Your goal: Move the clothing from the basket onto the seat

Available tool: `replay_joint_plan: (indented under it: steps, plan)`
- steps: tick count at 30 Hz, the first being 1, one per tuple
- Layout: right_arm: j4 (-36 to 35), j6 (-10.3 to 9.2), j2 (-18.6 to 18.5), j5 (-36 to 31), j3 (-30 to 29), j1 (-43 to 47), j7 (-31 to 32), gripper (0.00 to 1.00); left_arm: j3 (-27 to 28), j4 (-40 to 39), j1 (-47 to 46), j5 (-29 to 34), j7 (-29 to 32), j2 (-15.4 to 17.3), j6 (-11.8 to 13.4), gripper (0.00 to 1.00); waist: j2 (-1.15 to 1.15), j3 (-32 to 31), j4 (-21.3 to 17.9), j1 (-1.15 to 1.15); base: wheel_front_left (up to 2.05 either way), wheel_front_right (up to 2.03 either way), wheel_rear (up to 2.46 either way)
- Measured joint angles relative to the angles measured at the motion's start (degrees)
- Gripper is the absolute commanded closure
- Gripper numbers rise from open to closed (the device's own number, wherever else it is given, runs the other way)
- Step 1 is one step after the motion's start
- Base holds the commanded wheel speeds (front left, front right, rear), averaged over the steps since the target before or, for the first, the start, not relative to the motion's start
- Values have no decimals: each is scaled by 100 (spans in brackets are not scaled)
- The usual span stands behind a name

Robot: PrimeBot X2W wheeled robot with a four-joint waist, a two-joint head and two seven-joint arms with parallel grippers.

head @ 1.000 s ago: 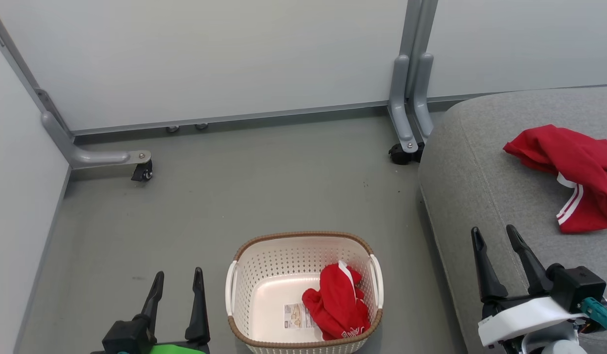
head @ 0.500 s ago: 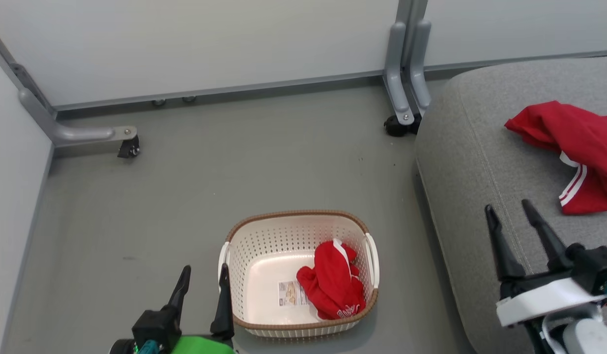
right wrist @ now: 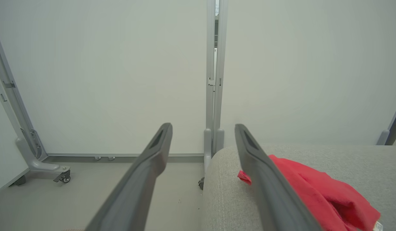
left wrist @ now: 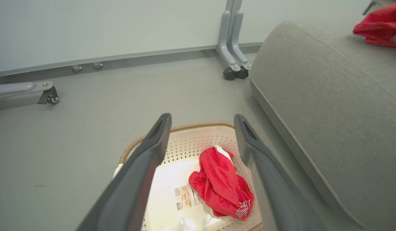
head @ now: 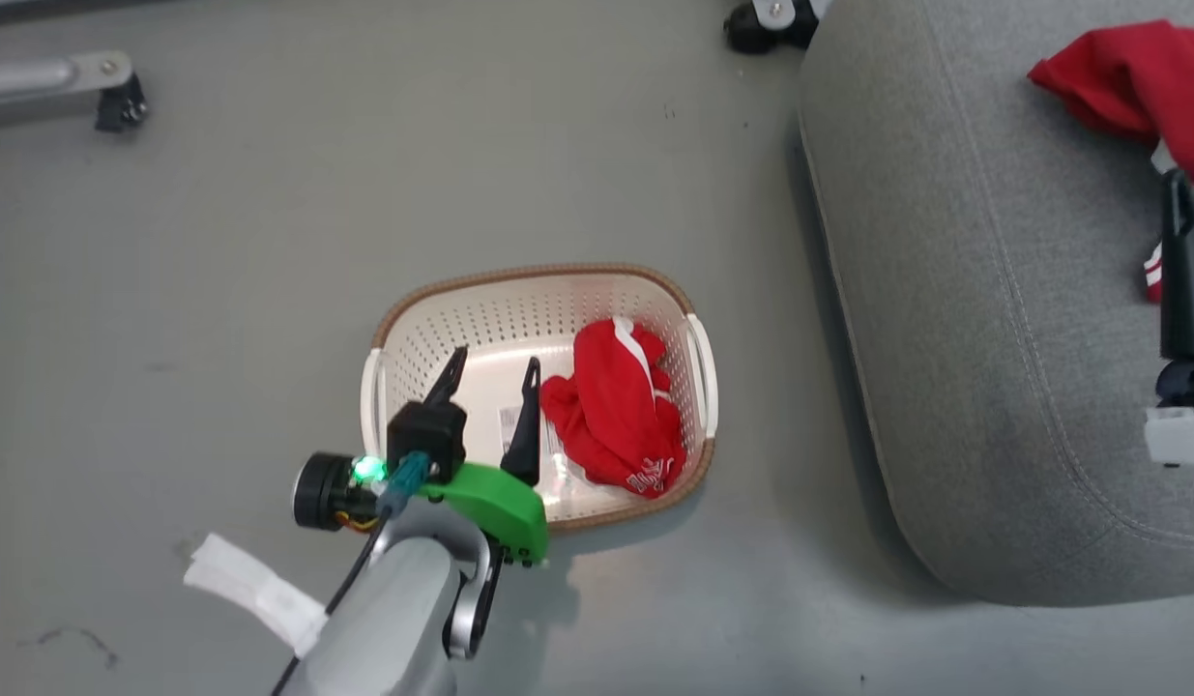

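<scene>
The cream basket point(head: 519, 274) stands on the floor with one red piece of clothing point(head: 616, 406) bunched in its right half. My left gripper point(head: 495, 358) hangs open over the basket's left half, just left of that garment, holding nothing. In the left wrist view the garment point(left wrist: 220, 186) lies between and below the open left gripper point(left wrist: 201, 118). Another red piece of clothing point(head: 1128, 77) lies on the grey seat point(head: 993, 338). One dark finger point(head: 1179, 271) of my right gripper shows at the right edge, beside it. The right gripper point(right wrist: 203, 126) is open and empty above the seat point(right wrist: 233, 192).
Partition panels on castor feet point(head: 123, 101) point(head: 751, 24) stand behind the basket. A strip of white tape point(head: 253, 590) sticks out from my left arm. A label sticker point(left wrist: 185, 196) lies on the basket's bottom.
The head camera has tilted down. My left gripper has moved from beside the basket to over its left half. The right gripper now sits nearer the garment on the seat.
</scene>
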Motion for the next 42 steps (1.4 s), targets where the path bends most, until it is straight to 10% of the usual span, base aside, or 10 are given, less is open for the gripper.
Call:
replay_joint_plan:
  steps: [13, 42]
  plan:
    - [-595, 1, 3, 345, -182, -559, 0, 0, -1563, 2372, -2221, -1512, 52, -8, -75, 0, 0, 1808, -482, 1, 0, 0, 0]
    - [-962, 1, 263, 495, 35, -910, 0, 0, -3250, 3591, -4043, -3178, 1334, -2, 612, 0, 0, 3931, -1471, 0, 0, 0, 0]
